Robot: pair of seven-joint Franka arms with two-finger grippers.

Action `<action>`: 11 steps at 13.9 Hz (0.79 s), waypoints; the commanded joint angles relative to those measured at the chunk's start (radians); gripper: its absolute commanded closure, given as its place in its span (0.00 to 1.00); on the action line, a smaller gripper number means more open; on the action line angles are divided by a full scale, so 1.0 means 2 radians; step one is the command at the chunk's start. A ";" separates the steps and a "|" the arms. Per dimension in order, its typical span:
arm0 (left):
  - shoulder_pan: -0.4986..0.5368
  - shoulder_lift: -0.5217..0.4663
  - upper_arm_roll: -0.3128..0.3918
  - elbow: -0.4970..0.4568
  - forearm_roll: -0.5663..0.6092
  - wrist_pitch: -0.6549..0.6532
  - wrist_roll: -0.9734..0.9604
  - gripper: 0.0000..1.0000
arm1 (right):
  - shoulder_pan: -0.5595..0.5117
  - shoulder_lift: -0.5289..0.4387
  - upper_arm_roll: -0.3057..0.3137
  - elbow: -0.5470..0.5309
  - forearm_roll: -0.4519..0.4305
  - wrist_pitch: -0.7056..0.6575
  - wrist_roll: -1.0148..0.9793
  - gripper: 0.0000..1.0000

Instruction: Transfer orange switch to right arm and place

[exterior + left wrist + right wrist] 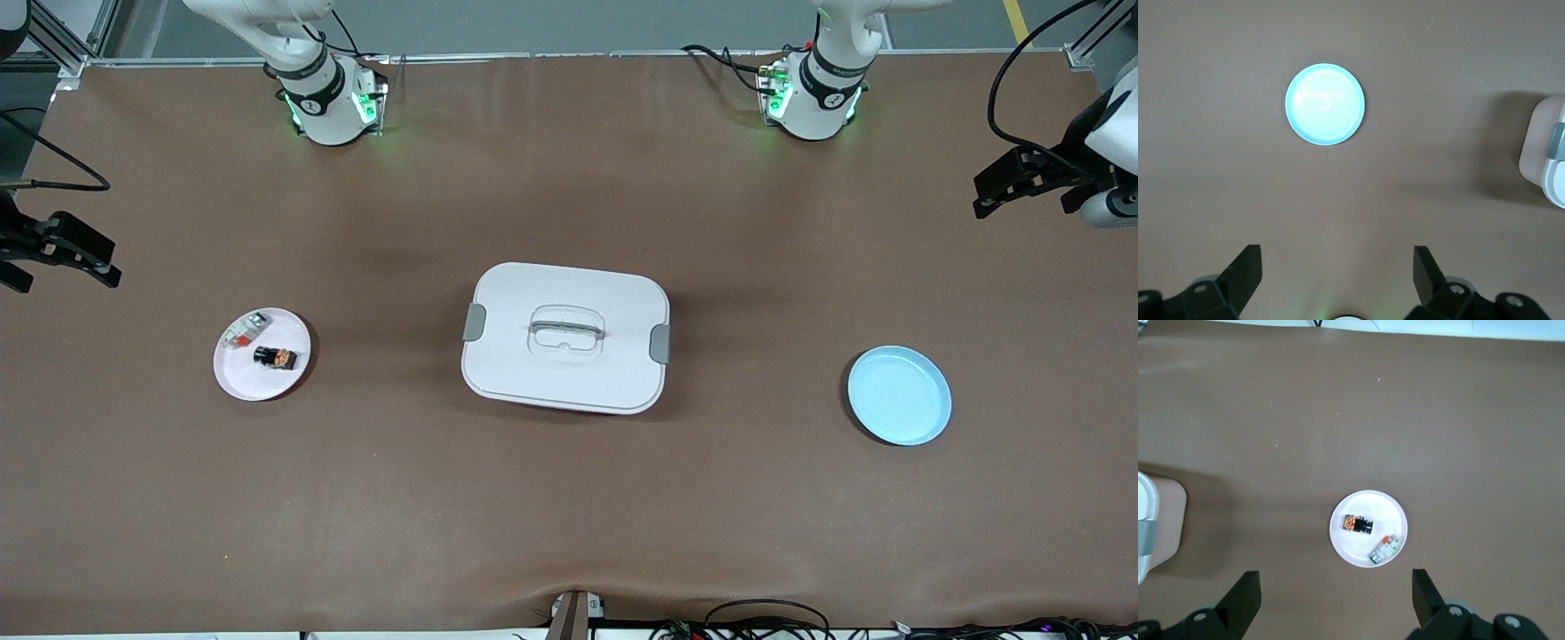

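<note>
The orange switch (276, 357), a tiny black block with orange on top, lies on a pink-white plate (244, 378) toward the right arm's end of the table. It also shows in the right wrist view (1358, 524) on that plate (1368, 507). My right gripper (67, 280) is open and empty, high over the table's edge at that end, apart from the plate; its fingertips (1245, 593) frame bare table. My left gripper (982, 197) is open and empty, high over the table at the left arm's end.
A white-and-grey piece with a red-orange part (244, 331) shares the pink-white plate with the switch. A white lidded box with grey latches (565, 338) stands mid-table. An empty light-blue plate (898, 396) sits toward the left arm's end; it shows in the left wrist view (1325, 104).
</note>
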 commanded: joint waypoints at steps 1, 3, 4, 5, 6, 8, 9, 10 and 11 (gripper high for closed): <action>0.003 -0.023 -0.010 -0.030 -0.007 0.019 0.003 0.00 | -0.020 -0.006 0.005 0.000 0.016 -0.015 0.004 0.00; 0.004 -0.024 -0.013 -0.031 -0.008 0.019 0.003 0.00 | -0.020 -0.006 0.005 0.000 0.016 -0.016 0.006 0.00; 0.004 -0.024 -0.013 -0.030 -0.009 0.019 0.003 0.00 | -0.019 -0.006 0.007 0.000 0.016 -0.021 0.006 0.00; 0.004 -0.024 -0.014 -0.028 -0.014 0.019 0.002 0.00 | -0.018 -0.006 0.008 0.000 0.016 -0.032 0.007 0.00; 0.006 -0.023 -0.013 -0.024 -0.021 0.019 0.007 0.00 | -0.018 -0.006 0.008 0.000 0.016 -0.042 0.009 0.00; 0.006 -0.018 -0.010 -0.014 -0.023 0.019 0.013 0.00 | -0.016 -0.005 0.009 -0.001 0.016 -0.045 0.009 0.00; 0.006 -0.017 -0.010 -0.012 -0.023 0.019 0.012 0.00 | -0.016 -0.005 0.009 -0.001 0.016 -0.045 0.009 0.00; 0.006 -0.017 -0.010 -0.011 -0.023 0.019 0.012 0.00 | -0.016 -0.005 0.009 -0.001 0.016 -0.045 0.009 0.00; 0.006 -0.016 -0.009 -0.011 -0.023 0.019 0.013 0.00 | -0.017 -0.005 0.009 -0.001 0.015 -0.045 0.009 0.00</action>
